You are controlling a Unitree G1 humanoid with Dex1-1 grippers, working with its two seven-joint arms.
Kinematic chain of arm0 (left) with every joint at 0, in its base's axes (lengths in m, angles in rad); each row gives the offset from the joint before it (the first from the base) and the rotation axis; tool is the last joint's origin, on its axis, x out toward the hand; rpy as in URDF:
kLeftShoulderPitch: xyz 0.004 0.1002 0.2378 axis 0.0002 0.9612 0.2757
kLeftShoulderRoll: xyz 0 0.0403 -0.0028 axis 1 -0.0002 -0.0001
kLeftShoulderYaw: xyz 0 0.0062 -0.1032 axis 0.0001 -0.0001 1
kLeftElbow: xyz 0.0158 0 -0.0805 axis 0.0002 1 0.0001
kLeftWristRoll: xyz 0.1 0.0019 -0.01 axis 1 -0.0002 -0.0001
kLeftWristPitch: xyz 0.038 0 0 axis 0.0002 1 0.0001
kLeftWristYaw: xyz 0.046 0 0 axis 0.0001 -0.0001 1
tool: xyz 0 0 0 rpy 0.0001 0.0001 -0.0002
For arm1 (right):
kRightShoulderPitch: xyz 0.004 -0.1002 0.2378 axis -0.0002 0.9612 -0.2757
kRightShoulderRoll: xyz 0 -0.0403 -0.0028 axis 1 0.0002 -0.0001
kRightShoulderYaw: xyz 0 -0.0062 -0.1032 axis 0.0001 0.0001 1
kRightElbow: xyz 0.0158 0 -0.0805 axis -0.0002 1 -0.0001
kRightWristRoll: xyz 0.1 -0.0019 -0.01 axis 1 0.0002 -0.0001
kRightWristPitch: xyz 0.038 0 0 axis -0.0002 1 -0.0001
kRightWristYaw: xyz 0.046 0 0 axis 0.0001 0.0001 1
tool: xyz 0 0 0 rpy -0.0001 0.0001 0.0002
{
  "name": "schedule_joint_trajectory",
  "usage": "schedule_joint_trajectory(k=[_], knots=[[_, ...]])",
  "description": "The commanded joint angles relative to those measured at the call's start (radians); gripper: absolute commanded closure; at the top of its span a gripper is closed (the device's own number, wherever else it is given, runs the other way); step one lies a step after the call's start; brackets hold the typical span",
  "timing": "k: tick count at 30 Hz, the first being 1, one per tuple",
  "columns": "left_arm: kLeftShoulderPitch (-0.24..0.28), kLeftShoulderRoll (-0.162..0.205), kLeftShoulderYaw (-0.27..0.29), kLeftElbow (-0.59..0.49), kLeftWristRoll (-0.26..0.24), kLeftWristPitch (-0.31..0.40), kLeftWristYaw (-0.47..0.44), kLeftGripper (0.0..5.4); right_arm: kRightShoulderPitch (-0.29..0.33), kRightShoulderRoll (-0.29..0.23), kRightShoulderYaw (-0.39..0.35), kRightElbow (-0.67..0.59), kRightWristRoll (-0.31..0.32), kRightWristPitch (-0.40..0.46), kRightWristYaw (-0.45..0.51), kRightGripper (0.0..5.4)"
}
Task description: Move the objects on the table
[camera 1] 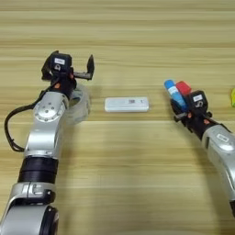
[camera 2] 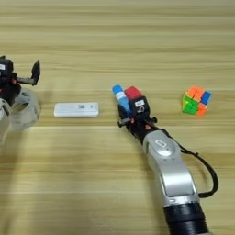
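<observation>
Beside the red cube (camera 2: 132,92), the right pincer (camera 2: 125,104) grips the blue glue-stick tube (camera 2: 120,97) (lift straight, avoiding the cube); left pincer (camera 1: 85,73) gapes wide.

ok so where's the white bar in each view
Left eye view: the white bar lies just right of centre, between the left gripper and the right gripper.
Right eye view: the same bar sits in the left part of the picture.
Shared landmark: the blue glue stick beside the red cube, to the bar's right in both views.
</observation>
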Motion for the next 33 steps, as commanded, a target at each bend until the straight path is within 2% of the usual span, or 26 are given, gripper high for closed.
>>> schedule_joint_trajectory(k=[1,6,16,28,33], knots=[[-0.005,-0.002,0.001,0.009,-0.007,-0.011,-0.001,0.00,-0.004,-0.019,-0.055,-0.027,0.015,0.003,-0.023,4.00],[-0.009,-0.001,0.001,0.018,-0.007,-0.016,-0.002,0.00,-0.018,-0.038,-0.114,-0.002,0.017,-0.006,-0.042,4.00],[-0.008,-0.003,-0.001,0.017,-0.005,-0.018,-0.003,0.00,-0.050,-0.073,-0.179,0.104,0.012,-0.018,-0.084,4.00],[-0.004,-0.007,-0.004,0.013,-0.003,-0.018,-0.004,0.00,-0.094,-0.088,-0.164,0.302,-0.015,-0.042,-0.091,4.00],[-0.002,-0.007,-0.002,0.009,-0.003,-0.017,-0.004,0.00,-0.103,-0.088,-0.164,0.333,-0.014,-0.054,-0.089,4.00]])
